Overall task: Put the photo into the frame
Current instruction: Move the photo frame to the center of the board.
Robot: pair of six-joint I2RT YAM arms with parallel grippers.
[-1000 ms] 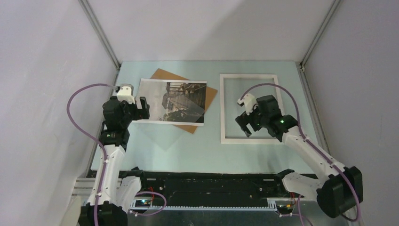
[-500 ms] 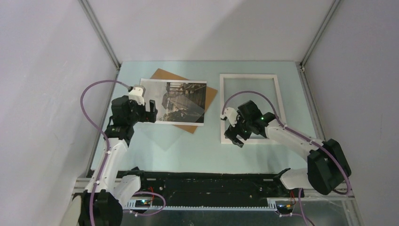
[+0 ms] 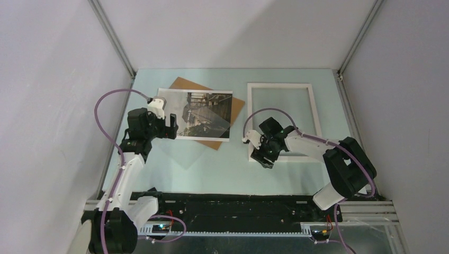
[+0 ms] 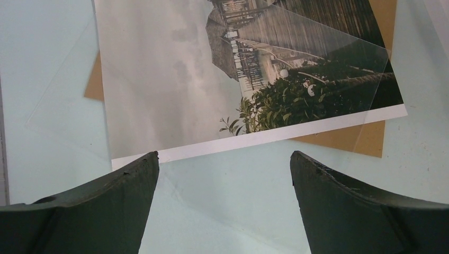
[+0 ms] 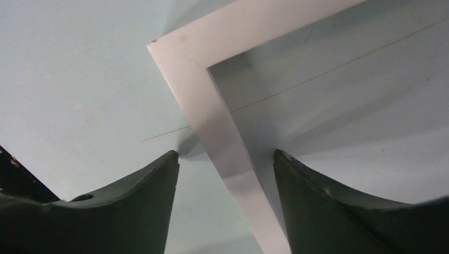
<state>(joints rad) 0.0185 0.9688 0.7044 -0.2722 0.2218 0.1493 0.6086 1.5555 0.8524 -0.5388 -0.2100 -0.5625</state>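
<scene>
The photo [image 3: 195, 114] lies flat at the back left, on top of a brown backing board [image 3: 237, 106]. My left gripper [image 3: 170, 127] hovers at the photo's left end. In the left wrist view it [image 4: 224, 159] is open just short of the photo's [image 4: 174, 79] white border, holding nothing. The white frame [image 3: 279, 85] lies flat at the back right. My right gripper [image 3: 260, 157] is low at its near left corner. In the right wrist view the open jaws [image 5: 226, 154] straddle a rail of the frame [image 5: 212, 100], with a gap on each side.
A clear sheet [image 4: 328, 58] lies across one corner of the photo and out onto the pale blue table [image 3: 212, 174]. Grey walls [image 3: 53, 106] close in left, right and behind. The black base rail [image 3: 227, 209] runs along the near edge.
My right arm swung left and down from over the frame's middle to its near left corner, and its jaws narrowed. My left gripper shifted right, closer to the photo's edge.
</scene>
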